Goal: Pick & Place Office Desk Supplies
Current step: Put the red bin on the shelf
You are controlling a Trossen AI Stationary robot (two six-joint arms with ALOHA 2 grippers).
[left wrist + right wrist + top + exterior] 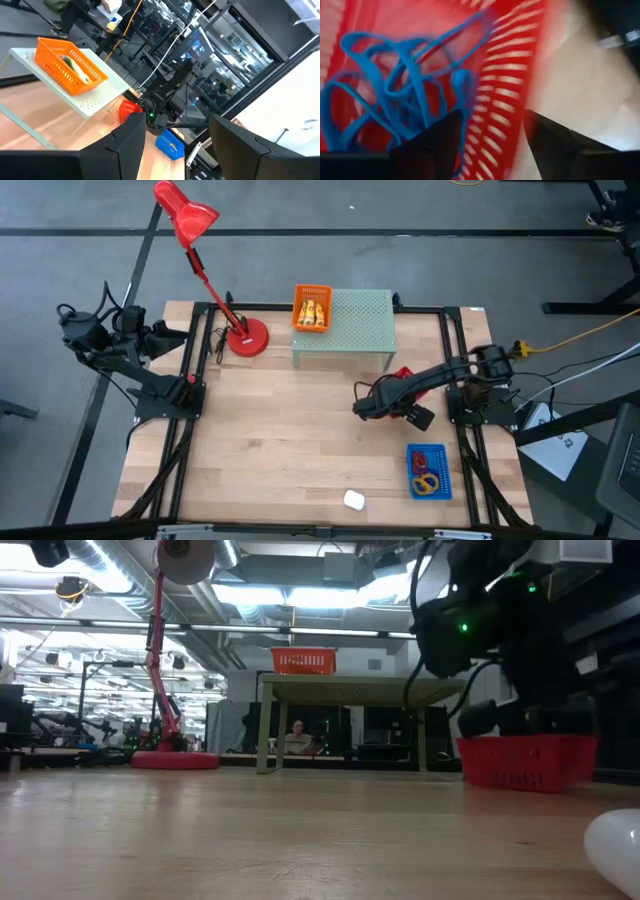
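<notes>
The red mesh basket stands on the table in front of the pale green riser, and blue loops lie in it. My right gripper is open and low over this basket. One finger is over the inside by the loops; the other is outside the basket's wall. The orange basket with yellow tubes sits on the riser. A blue basket holds red and yellow loops. My left gripper is open and parked high at the table's far left. My right gripper comes at the red basket from above, its open fingers on either side of one wall. Whether a finger touches the wall or the blue loops, I cannot tell.
The red desk lamp stands at the far left, next to the green mesh riser. A small white object lies near the table's near edge. Bare wood spreads across the middle and left of the table.
</notes>
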